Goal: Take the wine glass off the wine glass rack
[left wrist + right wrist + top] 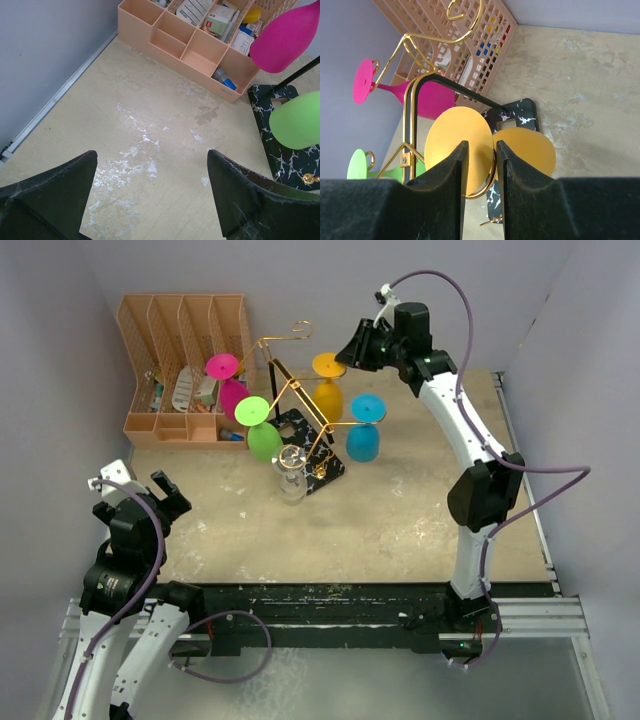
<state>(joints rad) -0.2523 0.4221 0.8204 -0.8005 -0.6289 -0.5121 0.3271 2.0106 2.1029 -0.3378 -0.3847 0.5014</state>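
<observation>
Nearest, the left gripper [152, 167] is hanging with its black jaws spread wide over the scuffed beige table [400, 525], well apart from the work. Farther back, the gold wire wine glass rack [322, 468] on its black marbled base is carrying the yellow wine glass [329, 390] upside down, stem vertical. The right gripper [482, 150], the farther arm, is facing its foot from the far right, fingers narrowly apart; whether they are clamping it I cannot tell
</observation>
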